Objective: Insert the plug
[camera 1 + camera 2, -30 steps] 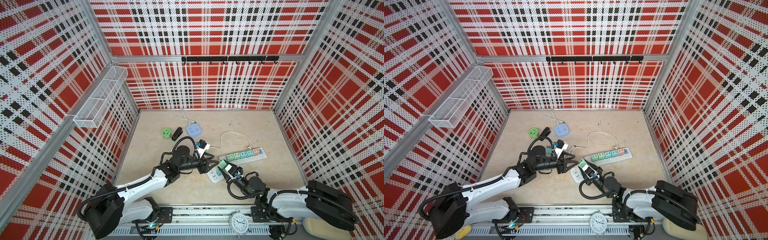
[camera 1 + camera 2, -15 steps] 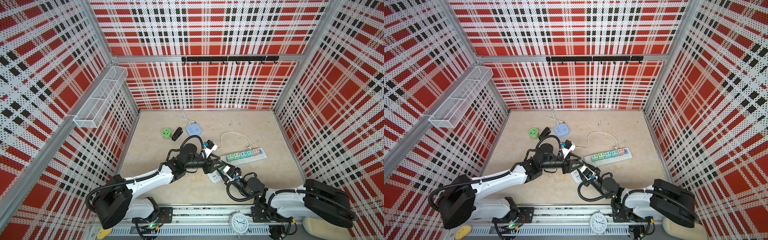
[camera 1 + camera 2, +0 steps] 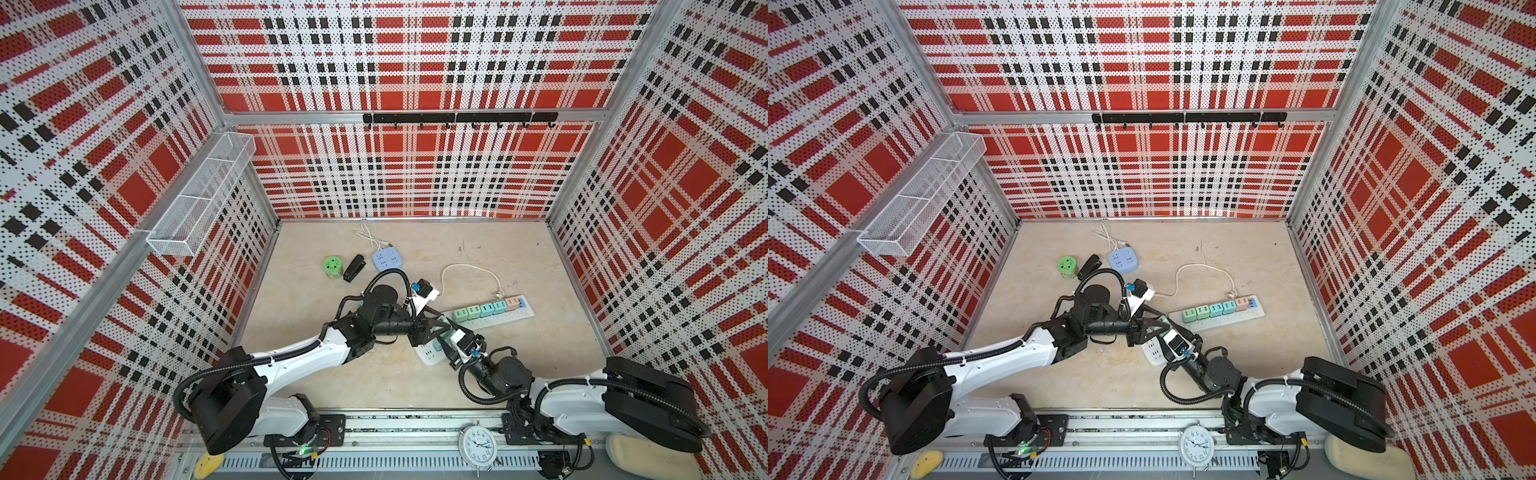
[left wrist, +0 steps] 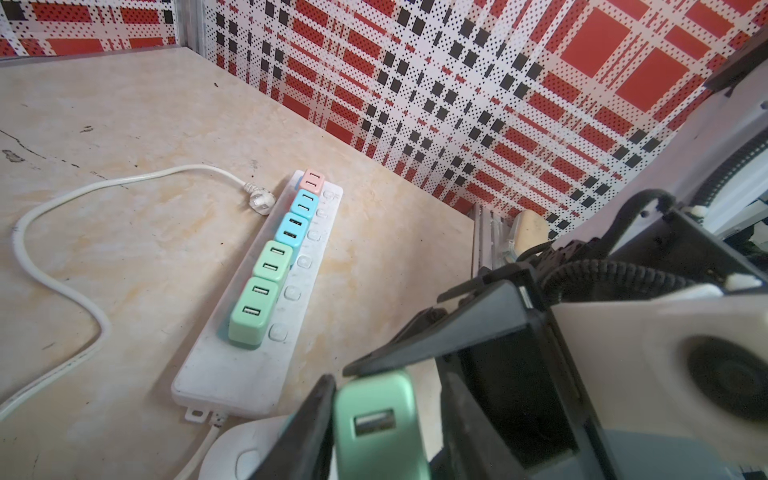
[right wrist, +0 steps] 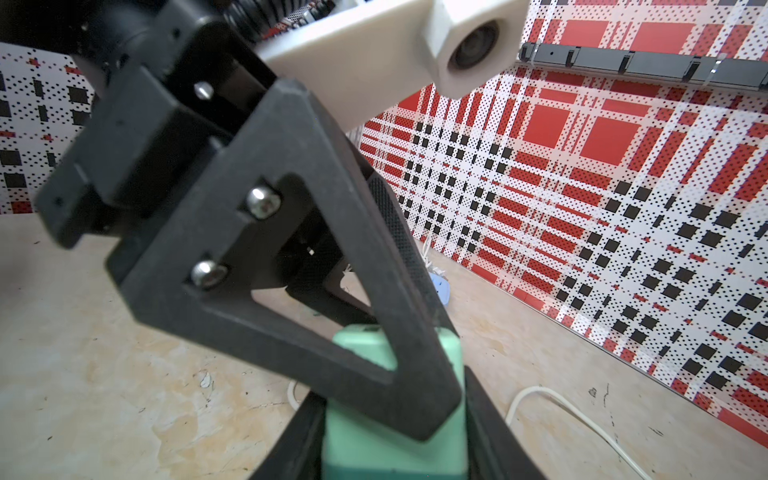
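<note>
here the right gripper [image 5: 388,399] is clamped shut on the green plug [image 4: 374,419], with 1 finger on each of 2 opposite sides. the plug's usb face shows in the left wrist view. the left gripper [image 4: 386,374] straddles the same plug with its jaws part open: 1 finger [image 4: 307,428] touches the plug's side, and a sliver of table shows past the other side. just under both tools lies a white socket [image 3: 428,356]. ahead of the left gripper's tips the power strip [image 4: 249,374] carries 5 chargers [image 4: 253,316], and its end nearest the tool is bare.
</note>
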Controlling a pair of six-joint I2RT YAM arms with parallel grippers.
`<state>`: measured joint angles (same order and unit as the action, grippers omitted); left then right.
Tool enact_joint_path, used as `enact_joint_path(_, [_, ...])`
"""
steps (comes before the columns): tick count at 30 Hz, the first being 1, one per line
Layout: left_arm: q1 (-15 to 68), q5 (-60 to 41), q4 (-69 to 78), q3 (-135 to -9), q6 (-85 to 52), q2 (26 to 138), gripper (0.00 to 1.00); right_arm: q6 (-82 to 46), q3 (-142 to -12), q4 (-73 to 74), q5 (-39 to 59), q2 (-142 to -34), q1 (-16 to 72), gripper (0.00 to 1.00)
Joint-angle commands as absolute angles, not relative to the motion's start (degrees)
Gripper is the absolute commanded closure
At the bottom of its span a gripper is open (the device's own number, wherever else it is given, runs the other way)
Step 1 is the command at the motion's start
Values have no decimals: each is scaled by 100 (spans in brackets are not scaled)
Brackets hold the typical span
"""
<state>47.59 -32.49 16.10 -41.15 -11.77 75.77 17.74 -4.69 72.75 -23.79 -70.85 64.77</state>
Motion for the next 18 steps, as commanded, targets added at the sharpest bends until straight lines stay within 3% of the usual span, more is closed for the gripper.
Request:
enact_joint_path(1, [4934, -3448, 1089, -4375, -1056, 7539, 60, 2081, -442, 7542, -2643, -7000, 6469, 100])
enact_joint_path(8, [5565, -2374, -256, -4868, -492, 7354, 61, 3060, -1, 7995, -2611, -6722, 6468, 100])
enact_joint_path(14, [5686, -2293, -502, -5034, -399, 7488, 60, 3434, 9, 7495, -2809, -6253, 6469, 100])
enact_joint_path(18, [5735, -2232, -630, -5089, -317, 7497, 53, 3759, 82, 7552, -3225, -6097, 6464, 100])
